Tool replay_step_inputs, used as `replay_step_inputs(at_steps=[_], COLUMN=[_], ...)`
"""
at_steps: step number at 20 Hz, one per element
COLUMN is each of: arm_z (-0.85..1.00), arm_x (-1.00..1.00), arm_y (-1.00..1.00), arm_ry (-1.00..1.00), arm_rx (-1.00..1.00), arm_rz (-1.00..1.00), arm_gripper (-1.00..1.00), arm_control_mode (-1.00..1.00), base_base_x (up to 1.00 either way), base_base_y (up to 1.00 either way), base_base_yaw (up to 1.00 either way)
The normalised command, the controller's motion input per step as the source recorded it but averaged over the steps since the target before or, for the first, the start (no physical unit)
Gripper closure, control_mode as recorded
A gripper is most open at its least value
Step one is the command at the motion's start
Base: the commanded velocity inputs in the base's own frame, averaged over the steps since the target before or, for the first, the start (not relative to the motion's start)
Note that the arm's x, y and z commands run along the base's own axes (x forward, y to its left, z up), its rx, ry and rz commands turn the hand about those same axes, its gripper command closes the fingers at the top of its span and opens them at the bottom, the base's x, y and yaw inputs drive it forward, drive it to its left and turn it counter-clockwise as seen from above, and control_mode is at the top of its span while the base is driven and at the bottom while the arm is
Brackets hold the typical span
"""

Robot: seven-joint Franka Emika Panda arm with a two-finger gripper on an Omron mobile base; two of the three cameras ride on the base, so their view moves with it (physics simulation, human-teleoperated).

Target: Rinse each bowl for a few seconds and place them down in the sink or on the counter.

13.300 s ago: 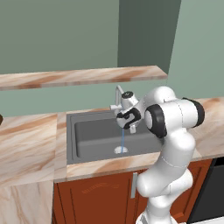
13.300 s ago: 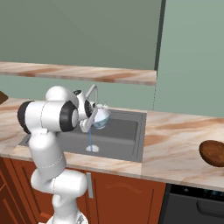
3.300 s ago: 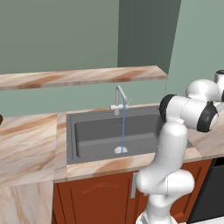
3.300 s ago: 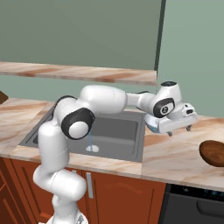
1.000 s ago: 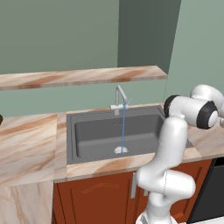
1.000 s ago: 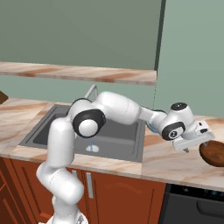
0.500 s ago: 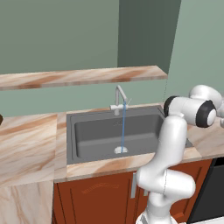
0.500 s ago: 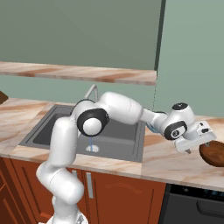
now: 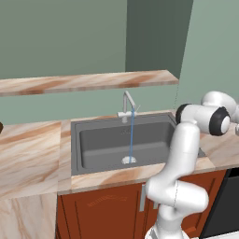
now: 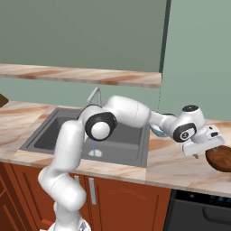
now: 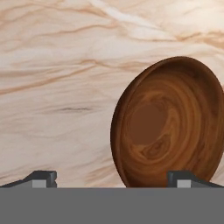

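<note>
A brown wooden bowl [image 10: 220,159] sits on the beige marble counter [image 10: 176,167] at the far right. In the hand view the same bowl [image 11: 168,122] lies just ahead, right of centre. My gripper [image 10: 207,150] hovers over its left rim, open and holding nothing, and one fingertip [image 11: 180,177] stands in front of the bowl's near edge. A pale blue bowl [image 10: 157,130] rests on the counter just right of the sink [image 10: 67,135], partly hidden behind my forearm. Water runs from the faucet [image 9: 127,100] into the sink [image 9: 93,149].
A narrow marble shelf [image 10: 81,74] runs along the wall above the sink. A dark oven front [image 10: 200,210] sits below the counter at the right. A brown object [image 10: 2,100] pokes in at the far left edge. Green walls stand behind.
Over the last second the hand has edged slightly lower at the brown bowl, jaws still open. Long before, it held the blue bowl under the water; that bowl now rests on the counter.
</note>
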Motion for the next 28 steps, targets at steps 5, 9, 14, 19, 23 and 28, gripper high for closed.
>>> replay_step_inputs(at_steps=[5,9,14,19,23,28], arm_z=[-0.10,-0.13,-0.14,-0.18,-0.19,-0.14], arm_x=[0.05,0.04,0.03,0.00,0.00,0.00], arm_y=[-0.13,-0.11,-0.01,0.07,0.04,-0.07], arm_ry=[0.00,0.00,0.00,-0.01,-0.01,-0.01], arm_rx=[0.05,0.04,0.02,0.00,0.00,0.02], arm_rz=[0.02,0.02,0.02,0.01,0.00,0.01], arm_gripper=[-1.00,-1.00,-1.00,-1.00,-1.00,-1.00], arm_control_mode=[-1.00,-1.00,-1.00,-1.00,-1.00,-1.00], base_base_x=[0.00,0.00,0.00,0.00,0.00,0.00], base_base_y=[0.00,0.00,0.00,0.00,0.00,0.00], base_base_yaw=[0.00,0.00,0.00,0.00,0.00,0.00])
